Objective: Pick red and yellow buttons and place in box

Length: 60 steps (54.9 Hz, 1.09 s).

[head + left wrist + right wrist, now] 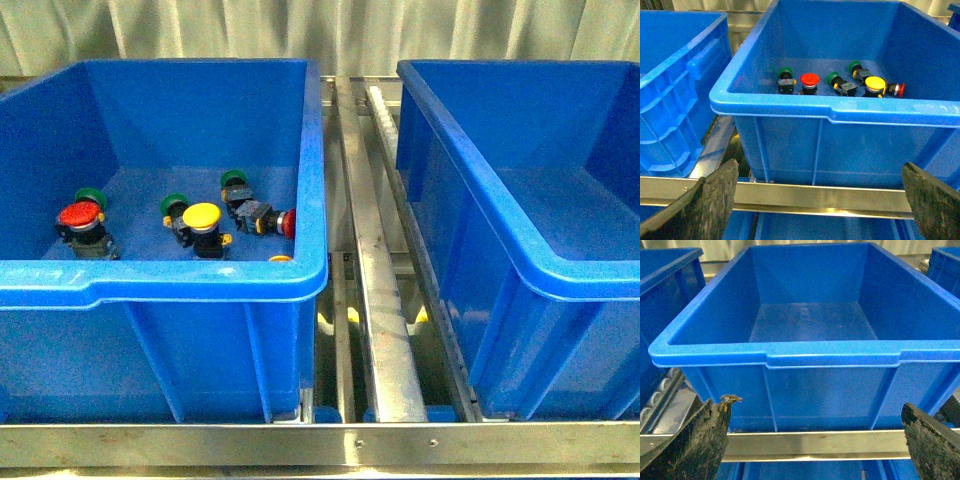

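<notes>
Buttons all lie on the floor of left bin (160, 330). Front view, left to right:
- red button (79, 214), upright, cap up, with a green switch (91, 196) just behind it
- second green switch (173, 204), just beside yellow button (201, 216), which sits cap up
- third green switch (234, 180), further back
- second red button (286, 223), on its side, cap toward the bin's right wall

A yellow sliver (280, 258) shows over the near rim; cannot tell what it is. Metal rails (375, 290) run between the bins. The right bin (500, 330) stands well apart from every button.

On left gripper (820, 167), the fingers (710, 200) are spread wide with nothing held, outside left bin's near wall. On right gripper (817, 405), the fingers (695, 440) are likewise wide apart with nothing between, facing right bin's near wall.
</notes>
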Tool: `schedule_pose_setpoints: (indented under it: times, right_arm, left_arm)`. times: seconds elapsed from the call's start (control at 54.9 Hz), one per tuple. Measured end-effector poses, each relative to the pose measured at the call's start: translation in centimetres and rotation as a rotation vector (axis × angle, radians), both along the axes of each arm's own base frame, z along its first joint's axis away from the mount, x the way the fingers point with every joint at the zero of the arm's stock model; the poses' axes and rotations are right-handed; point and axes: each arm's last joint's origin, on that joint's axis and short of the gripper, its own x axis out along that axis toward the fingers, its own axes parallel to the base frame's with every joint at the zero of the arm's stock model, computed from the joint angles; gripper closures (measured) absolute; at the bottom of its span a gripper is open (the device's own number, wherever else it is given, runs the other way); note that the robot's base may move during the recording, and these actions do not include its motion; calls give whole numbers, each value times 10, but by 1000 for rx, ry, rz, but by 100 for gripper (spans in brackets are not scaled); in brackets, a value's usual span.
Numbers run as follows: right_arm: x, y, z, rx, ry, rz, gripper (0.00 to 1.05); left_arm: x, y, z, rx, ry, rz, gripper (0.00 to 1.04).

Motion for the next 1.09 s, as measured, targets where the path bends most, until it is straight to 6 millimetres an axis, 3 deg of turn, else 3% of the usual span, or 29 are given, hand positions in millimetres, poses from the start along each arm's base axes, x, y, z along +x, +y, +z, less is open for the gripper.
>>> schedule_pose_setpoints:
  times: [0.766,0.875,0.984,1.094]
  right_arm:
    - [0,0,0,0,0,0,6]
    - [0,0,0,0,0,-2,6]
    - [0,0,0,0,0,0,6]
    - [0,0,0,0,0,0,6]
  left_arm:
    - [0,0,0,0,0,0,8]
    - [4,1,0,-135,132,145,8]
    - [19,4,28,-279,152,155,8]
    - [42,4,74,-323,68,87,8]
